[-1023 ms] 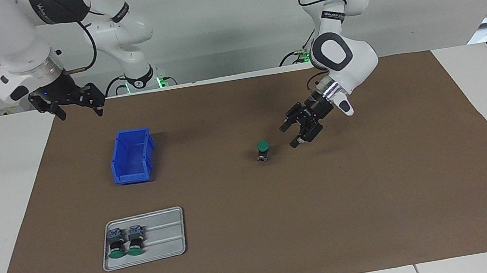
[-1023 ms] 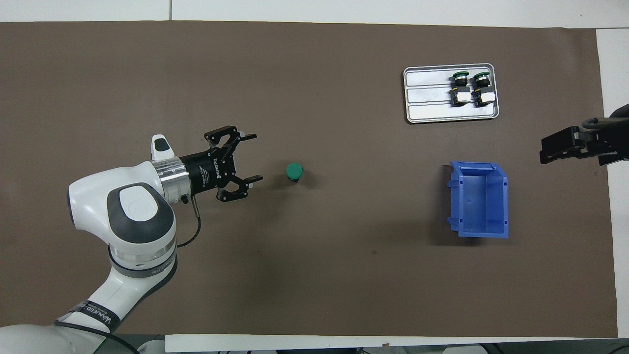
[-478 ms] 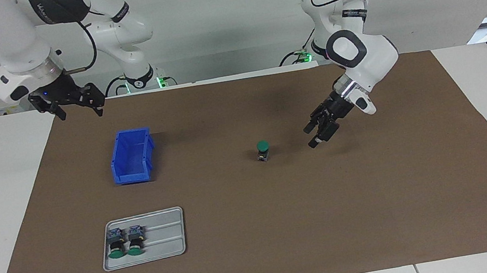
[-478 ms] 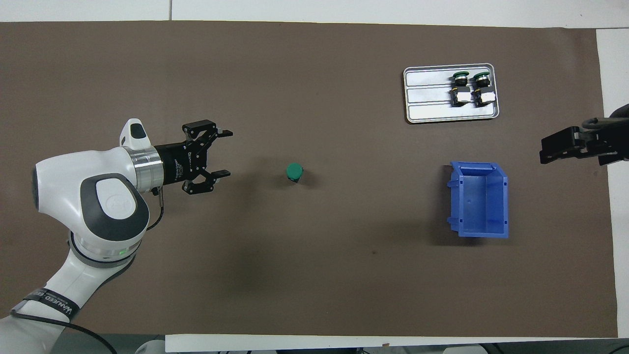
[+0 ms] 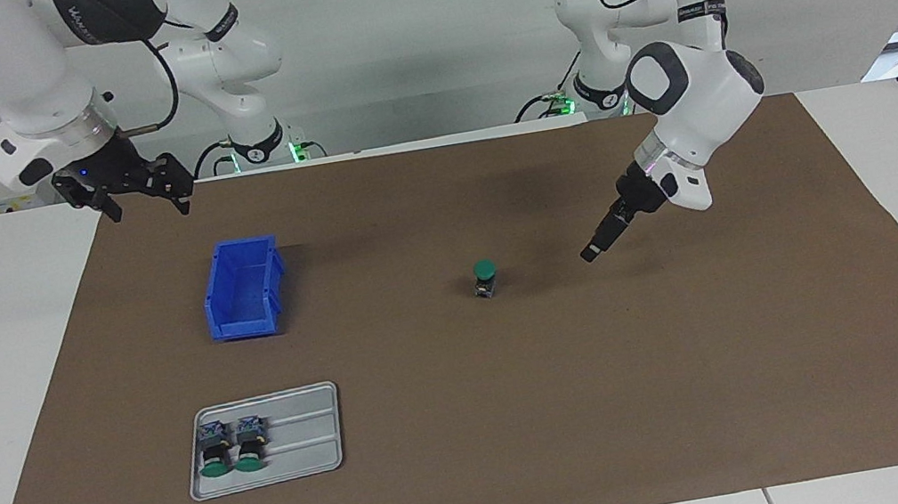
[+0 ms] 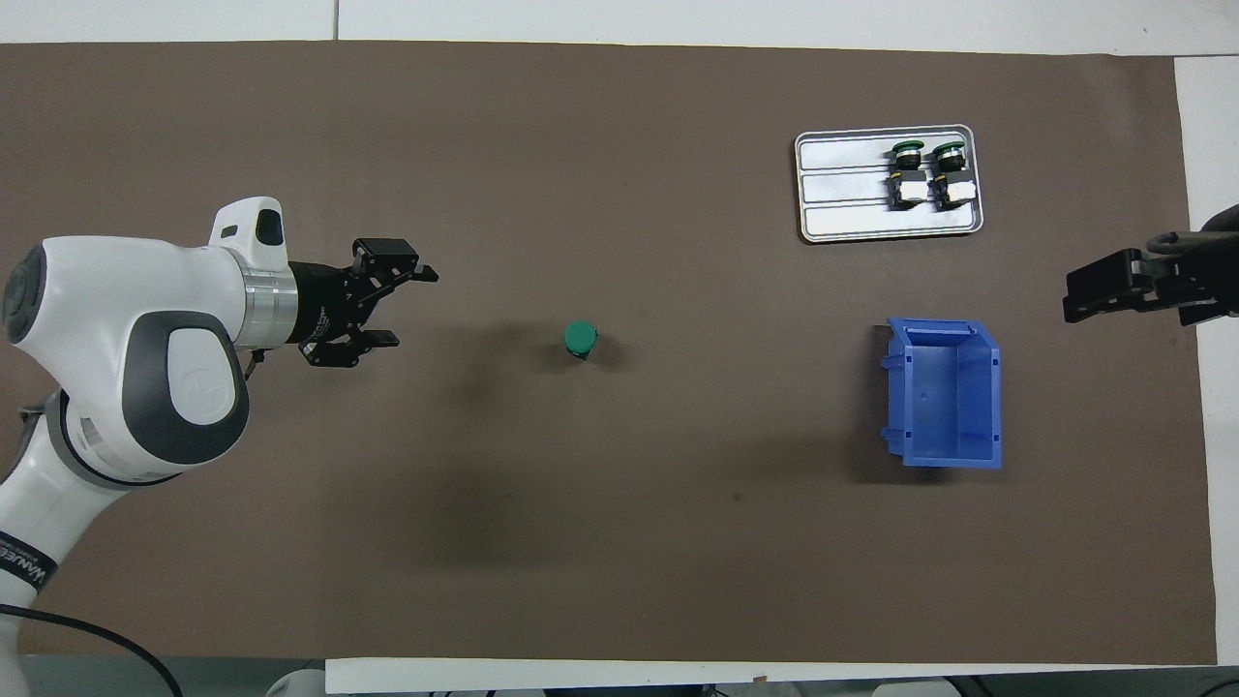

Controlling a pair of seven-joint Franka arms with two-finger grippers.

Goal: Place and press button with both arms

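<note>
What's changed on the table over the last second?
The left gripper, open and empty, drew back from the upright green-capped push-button toward the left arm's end of the table. The button, blue plastic bin, grey metal tray with two buttons, and waiting right gripper stayed put.

Readable markings, as I find them from my station: one black band on the left arm, white lettering, partly legible as "WANEED" in the overhead view. Similar lettered bands and a dark joint cover on the right arm carry white print I cannot make out. Nothing else bears readable text.
</note>
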